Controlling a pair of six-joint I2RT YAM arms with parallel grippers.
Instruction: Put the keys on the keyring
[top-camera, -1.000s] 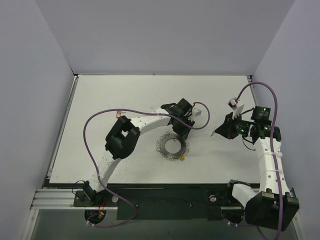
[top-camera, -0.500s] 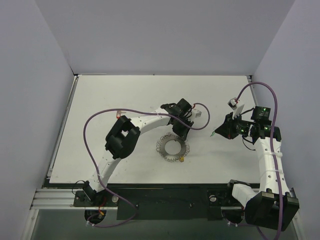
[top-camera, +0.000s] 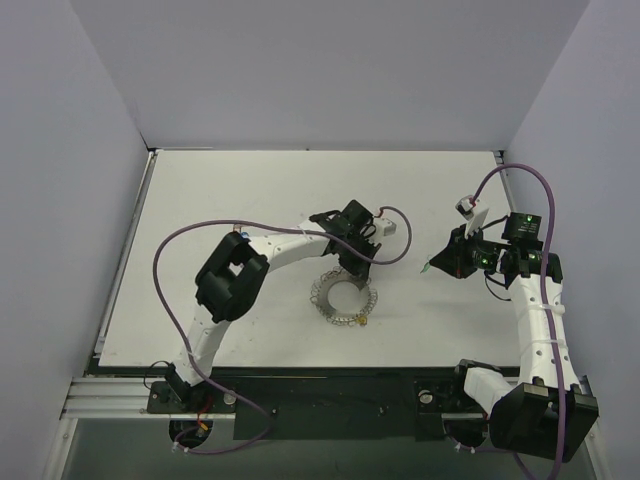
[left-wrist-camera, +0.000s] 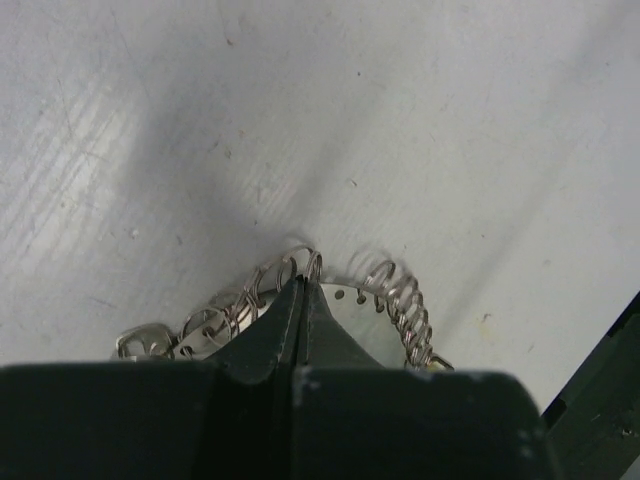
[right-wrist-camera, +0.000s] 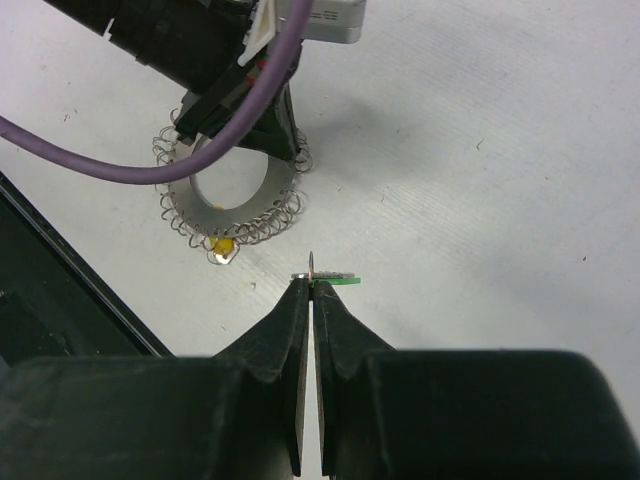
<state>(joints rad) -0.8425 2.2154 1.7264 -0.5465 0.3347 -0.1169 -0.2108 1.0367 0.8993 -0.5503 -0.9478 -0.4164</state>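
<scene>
Presently, operator, your holdings stood as follows.

Item one: a large silvery metal keyring (top-camera: 341, 296), fringed all round with small wire loops. It lay flat near the middle of the white table (top-camera: 220, 200), with a small yellow tag (top-camera: 363, 320) at its near right edge.

Item two: your left gripper (left-wrist-camera: 302, 285), jaws pressed together at the ring's far rim among the loops. It seemed to be nipping that rim; whether a loop itself was caught could not be told.

Item three: your right gripper (right-wrist-camera: 311, 287), clenched on a tiny silver key with a green plastic head (right-wrist-camera: 338, 282) and held clear of the table. Other small keys could be made out at the table's left, partly behind your left arm.

Relation to note: the keyring lay to the left of the key and well apart from it. The key sat crosswise in the jaws, its long axis across the fingers; which end faced the ring was too small to tell. By my judgement, the coming move was the opening of your left gripper. The ring's near right fringe, beside the yellow tag, was the side left free by your left gripper.
</scene>
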